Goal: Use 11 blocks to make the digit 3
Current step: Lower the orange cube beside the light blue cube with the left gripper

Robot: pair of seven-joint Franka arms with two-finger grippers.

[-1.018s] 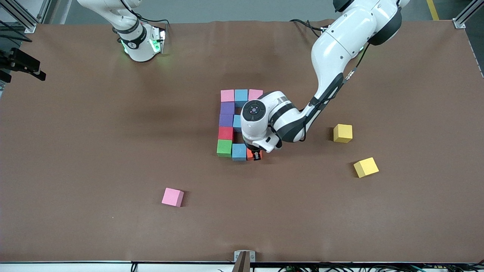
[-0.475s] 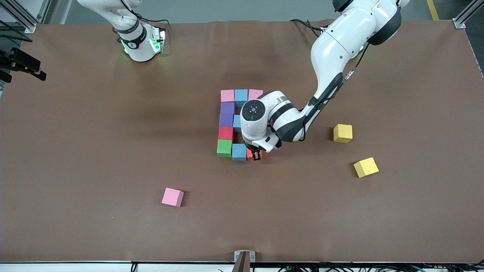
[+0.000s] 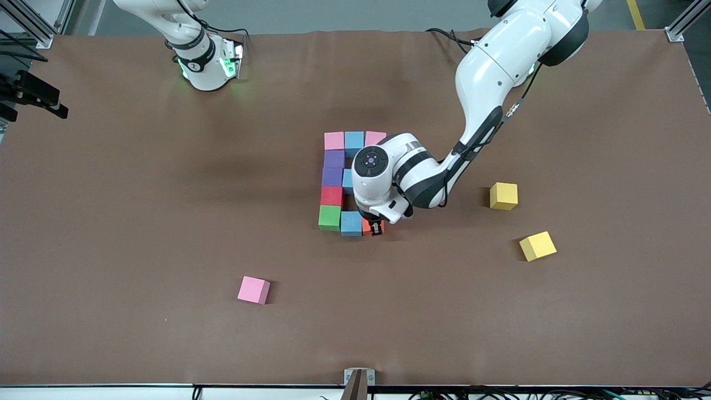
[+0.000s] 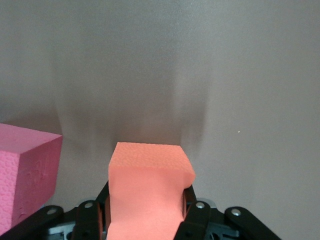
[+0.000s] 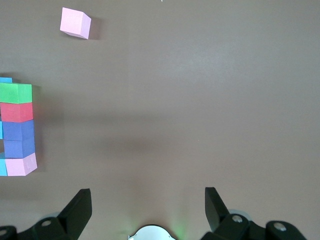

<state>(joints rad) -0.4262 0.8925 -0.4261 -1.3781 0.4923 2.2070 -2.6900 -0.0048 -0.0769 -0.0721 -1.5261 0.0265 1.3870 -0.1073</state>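
Front view: the digit 3 (image 3: 345,183) sits mid-table, its nearest bar reading green block (image 3: 329,218), light blue block (image 3: 351,223), then the orange block (image 3: 367,226) at the end toward the left arm's base.
Left gripper (image 3: 376,229): low at that bar's end, jaws clamped on the orange block; the left wrist view shows the orange block (image 4: 148,192) squeezed between the fingers (image 4: 191,212), with a pink cube (image 4: 25,175) just beside.
Right gripper (image 5: 145,210): jaws wide apart, empty, waiting near its base.
Step in hand: seating the orange block against the light blue one, apparently the bar's last cube.
Next move: let go and lift straight up, so the foam does not drag its neighbour.
Left out: a pink block (image 3: 254,290) lies nearer the front camera, well apart; two yellow cubes (image 3: 504,195) lie toward the left arm's end.
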